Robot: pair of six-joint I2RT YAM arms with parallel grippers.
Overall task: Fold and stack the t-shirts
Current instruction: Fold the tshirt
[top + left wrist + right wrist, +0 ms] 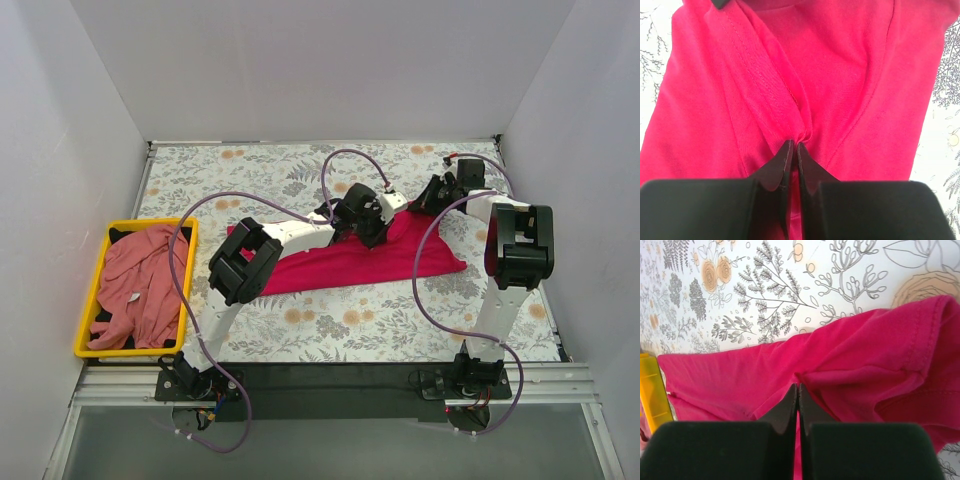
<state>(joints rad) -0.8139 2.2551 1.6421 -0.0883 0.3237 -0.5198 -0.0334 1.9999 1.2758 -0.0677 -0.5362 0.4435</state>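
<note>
Two shirts, none stacked | left fingers [793,150] and right fingers [798,390] both clamped shut on the red shirt [350,262] lying across the desk [300,330], fold apparently under way | pink shirt [135,285] sat crumpled in the yellow bin [88,300], not yet folded.

I'm driving this from afar, and the place reads as a robotics lab test cell, not a home. Plain white panels [320,70] box the table in at 9, 12 and 3 o'clock. At 6 o'clock an aluminium rail [560,382] and a black base plate [330,385] carry 2 bolted arms, the left arm [290,236] and the right arm [500,300], with purple cables [347,151] looping loose. The floral-print tablecloth [330,325] is the only homely touch. The yellow plastic bin [130,352] at 9 o'clock holds a salmon-pink t-shirt [140,285], and a magenta-red t-shirt [340,262] lies at centre.
</note>
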